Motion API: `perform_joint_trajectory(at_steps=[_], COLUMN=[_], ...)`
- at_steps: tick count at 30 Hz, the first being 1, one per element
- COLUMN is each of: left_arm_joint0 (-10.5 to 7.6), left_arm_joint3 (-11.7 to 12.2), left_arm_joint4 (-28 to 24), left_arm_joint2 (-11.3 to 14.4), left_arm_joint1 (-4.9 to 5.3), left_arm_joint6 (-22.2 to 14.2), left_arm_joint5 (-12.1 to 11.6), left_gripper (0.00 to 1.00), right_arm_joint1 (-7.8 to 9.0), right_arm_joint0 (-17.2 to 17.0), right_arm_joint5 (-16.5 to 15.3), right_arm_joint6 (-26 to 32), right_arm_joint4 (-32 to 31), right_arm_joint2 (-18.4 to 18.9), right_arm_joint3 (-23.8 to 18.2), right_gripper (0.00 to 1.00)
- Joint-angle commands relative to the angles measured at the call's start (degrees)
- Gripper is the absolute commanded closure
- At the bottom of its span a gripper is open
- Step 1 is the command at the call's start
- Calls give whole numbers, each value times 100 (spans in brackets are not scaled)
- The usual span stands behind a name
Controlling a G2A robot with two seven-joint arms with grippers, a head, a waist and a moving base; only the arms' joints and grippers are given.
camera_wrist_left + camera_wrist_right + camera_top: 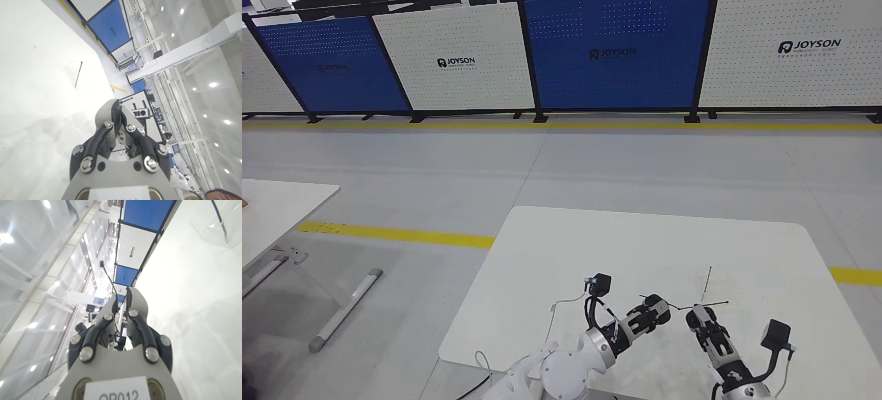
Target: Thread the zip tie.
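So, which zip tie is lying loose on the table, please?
The flat zip tie, alone on the white table, nothing gripping it; the curved zip tie sticks out of the left gripper.

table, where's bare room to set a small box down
The table is bare across its far half and toward its left and right edges. Crowded only at the near edge: the left gripper holds a tie, the right gripper is part open, and a loose tie lies close by.
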Motion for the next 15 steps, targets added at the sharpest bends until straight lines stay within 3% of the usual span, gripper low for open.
perform_joint_trajectory(at_steps=[1, 15], left_arm_joint0=[0, -7], left_arm_joint3=[3, 25], left_arm_joint4=[1, 33], left_arm_joint2=[0, 1], left_arm_joint1=[-1, 0], left_arm_joint6=[3, -28], left_arm_joint5=[-3, -12], left_gripper=[100, 100], right_arm_joint1=[-1, -5], right_arm_joint0=[5, 13], right_arm_joint5=[7, 34], right_arm_joint6=[-10, -45], right_arm_joint4=[-11, -69], right_arm_joint2=[-4, -14], right_arm_joint3=[-4, -67], right_gripper=[85, 85])
